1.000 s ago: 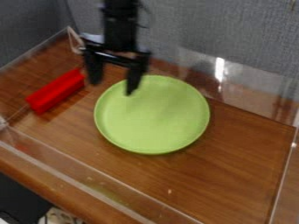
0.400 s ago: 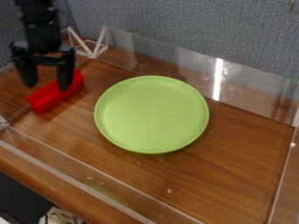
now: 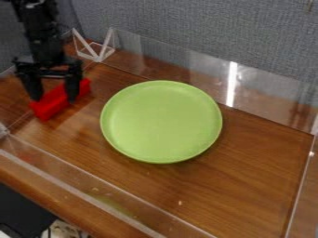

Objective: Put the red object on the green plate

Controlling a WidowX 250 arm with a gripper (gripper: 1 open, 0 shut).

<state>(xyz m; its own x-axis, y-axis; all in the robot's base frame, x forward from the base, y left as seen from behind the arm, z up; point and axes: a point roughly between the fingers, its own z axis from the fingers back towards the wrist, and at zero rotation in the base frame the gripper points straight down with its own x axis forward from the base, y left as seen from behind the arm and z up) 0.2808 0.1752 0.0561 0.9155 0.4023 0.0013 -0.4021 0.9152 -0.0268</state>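
Note:
The red object [image 3: 50,105], a bright red bar, lies on the wooden table left of the green plate [image 3: 162,121]. My black gripper [image 3: 51,91] hangs straight down over the bar, open, with one finger on each side of its upper part. The bar's lower end shows below the fingers, its middle between them and its upper end to their right. The round lime-green plate sits in the middle of the table with nothing on it.
Clear acrylic walls [image 3: 236,79] ring the wooden table [image 3: 248,167]. A white wire stand [image 3: 89,45] sits at the back left behind the gripper. A grey fabric wall rises behind.
The gripper has moved left from the plate's left rim to over the red bar and sunk lower. It stayed open. Bar and plate have not moved.

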